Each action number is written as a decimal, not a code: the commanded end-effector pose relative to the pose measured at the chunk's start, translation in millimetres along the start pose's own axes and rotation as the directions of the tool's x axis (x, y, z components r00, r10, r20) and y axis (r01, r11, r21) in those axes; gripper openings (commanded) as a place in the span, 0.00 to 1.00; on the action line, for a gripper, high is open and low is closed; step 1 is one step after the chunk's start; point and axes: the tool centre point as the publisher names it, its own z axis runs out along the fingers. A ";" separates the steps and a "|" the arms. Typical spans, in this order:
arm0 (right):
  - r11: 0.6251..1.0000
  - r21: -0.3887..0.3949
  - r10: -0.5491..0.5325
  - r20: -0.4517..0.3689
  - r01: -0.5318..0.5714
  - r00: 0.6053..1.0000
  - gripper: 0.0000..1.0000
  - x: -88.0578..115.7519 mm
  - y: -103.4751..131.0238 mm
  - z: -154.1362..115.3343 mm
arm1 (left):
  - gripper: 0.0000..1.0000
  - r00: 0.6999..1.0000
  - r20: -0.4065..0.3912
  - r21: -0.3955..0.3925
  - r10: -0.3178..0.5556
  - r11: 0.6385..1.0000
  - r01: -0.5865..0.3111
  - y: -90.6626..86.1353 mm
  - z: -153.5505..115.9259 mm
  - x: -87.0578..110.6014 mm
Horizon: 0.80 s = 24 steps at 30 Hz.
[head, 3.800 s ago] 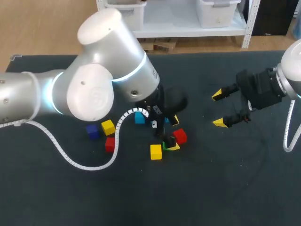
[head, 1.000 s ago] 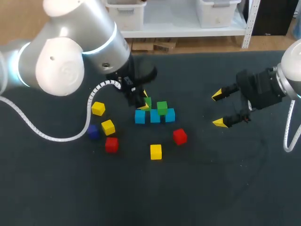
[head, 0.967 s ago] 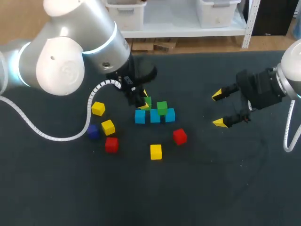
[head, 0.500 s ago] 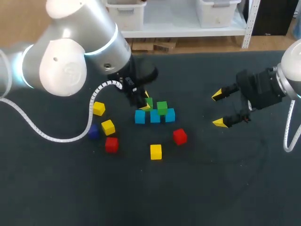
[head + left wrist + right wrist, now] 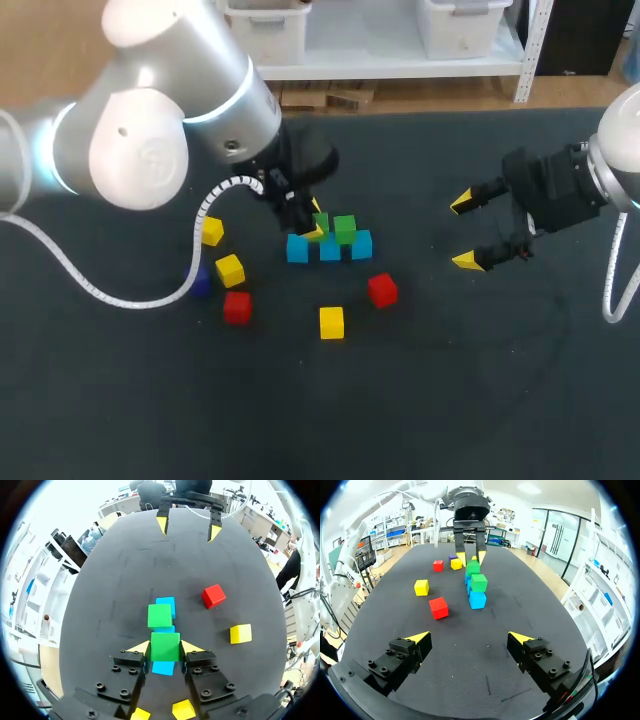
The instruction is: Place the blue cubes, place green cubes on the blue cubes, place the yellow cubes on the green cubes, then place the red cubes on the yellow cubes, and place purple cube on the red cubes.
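**Matt Mat Under a Glossy Arm**

A dark, matt, cloth-like mat covers the table (image 5: 450, 400). The left arm (image 5: 150, 150), entering from ten o'clock, wears a smooth, glossy silver shell, and its white cable (image 5: 225, 188) looks ribbed. The green cube (image 5: 165, 646) appears smooth and evenly matt. The left gripper (image 5: 166, 648) and right gripper (image 5: 469, 638) show matt black bodies studded with bolt heads, tipped in plain yellow.

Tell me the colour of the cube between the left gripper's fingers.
Green. The left wrist view shows the green cube best, held in the left gripper.
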 end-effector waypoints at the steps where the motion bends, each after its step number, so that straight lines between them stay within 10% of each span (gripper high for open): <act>1: 1.000 0.001 -0.001 0.003 0.001 1.000 1.00 0.5 0.4 -0.3 | 0.00 1.000 -0.005 0.004 0.006 1.000 -0.006 -2.3 4.2 0.8; 24: 1.000 0.001 -0.001 0.003 0.001 1.000 1.00 0.5 0.4 -0.3 | 0.00 1.000 0.003 0.011 -0.008 1.000 0.008 -2.9 8.0 5.0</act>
